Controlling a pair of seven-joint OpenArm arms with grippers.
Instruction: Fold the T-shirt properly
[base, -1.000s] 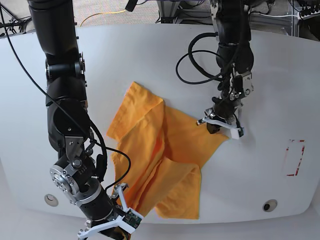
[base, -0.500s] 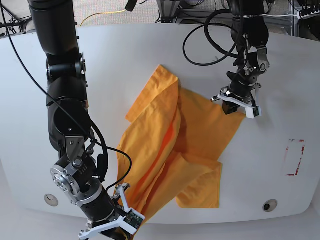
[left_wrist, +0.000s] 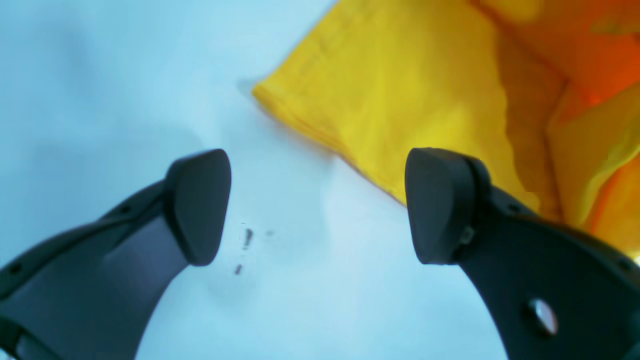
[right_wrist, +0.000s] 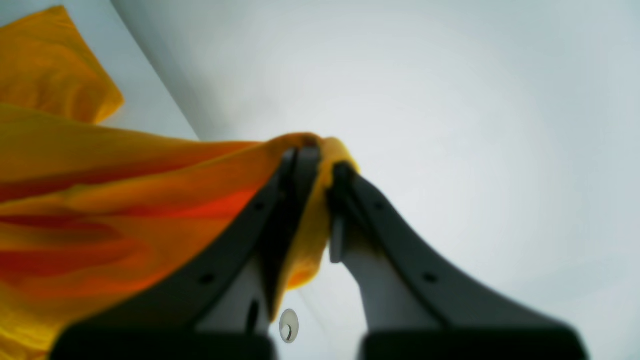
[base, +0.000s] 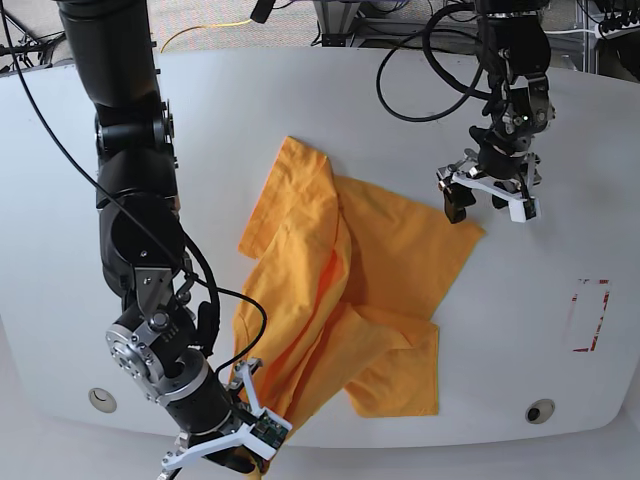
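Observation:
The orange-yellow T-shirt lies crumpled and partly spread in the middle of the white table. My left gripper hovers open just beyond the shirt's far right corner. In the left wrist view that corner lies flat ahead of the left gripper, with nothing between the fingers. My right gripper is at the table's near edge, shut on the shirt's near hem. In the right wrist view, fabric drapes away from the right gripper's pinched fingertips. No lettering or tag shows.
A red-outlined rectangle is marked on the table at the right. Round fittings sit at the near right and near left. Black cables loop by the left arm. Equipment stands beyond the far edge.
My left gripper pulled the shirt's corner toward the far right, then opened and let it drop flat on the table. The right gripper kept its hold on the hem.

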